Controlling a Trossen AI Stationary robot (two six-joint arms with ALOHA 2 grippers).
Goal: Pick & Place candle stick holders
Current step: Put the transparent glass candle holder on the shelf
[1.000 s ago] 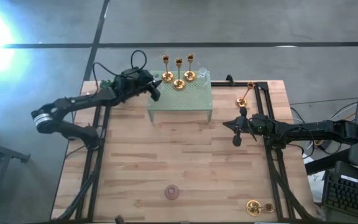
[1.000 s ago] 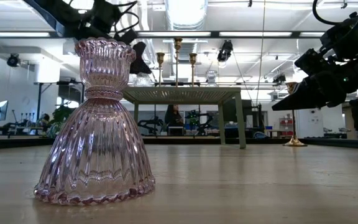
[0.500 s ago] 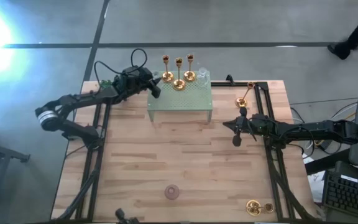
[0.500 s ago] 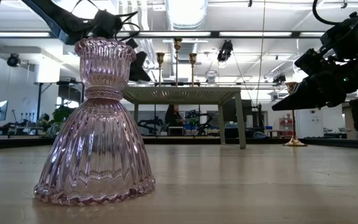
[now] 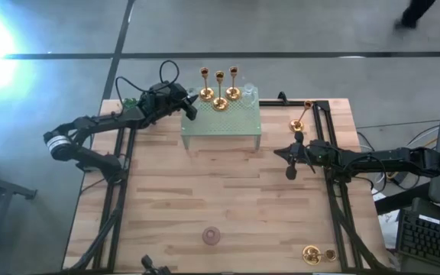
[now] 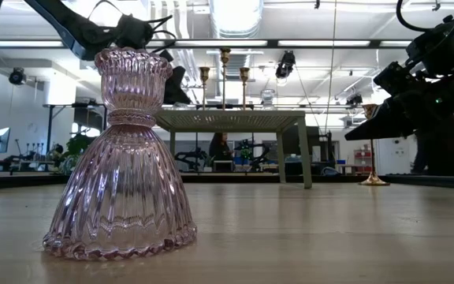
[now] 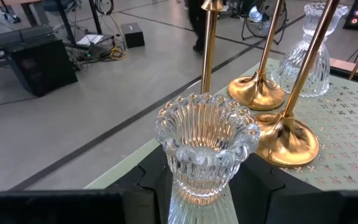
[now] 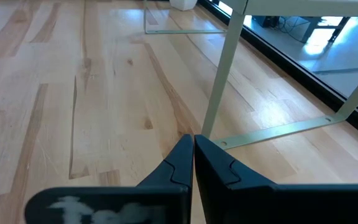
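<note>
Wooden table (image 5: 228, 198) carried a pale green perforated stand (image 5: 221, 122) at its far middle. Three gold candle stick holders (image 5: 219, 92) stood upright on the stand's far edge, with a clear glass holder (image 5: 248, 93) just beside them on the right. A fourth gold holder (image 5: 299, 121) stood on the table right of the stand, and another gold one (image 5: 311, 254) stood near the right front corner. Left gripper (image 7: 197, 186) was at the stand's far-left corner, jaws part open and clamped on a clear fluted glass holder (image 7: 205, 140), just beside the nearest gold base. Right gripper (image 8: 193, 163) hovered over bare table right of the stand, jaws fully closed and empty. A pink glass holder (image 6: 124, 158) stood at the front middle.
</note>
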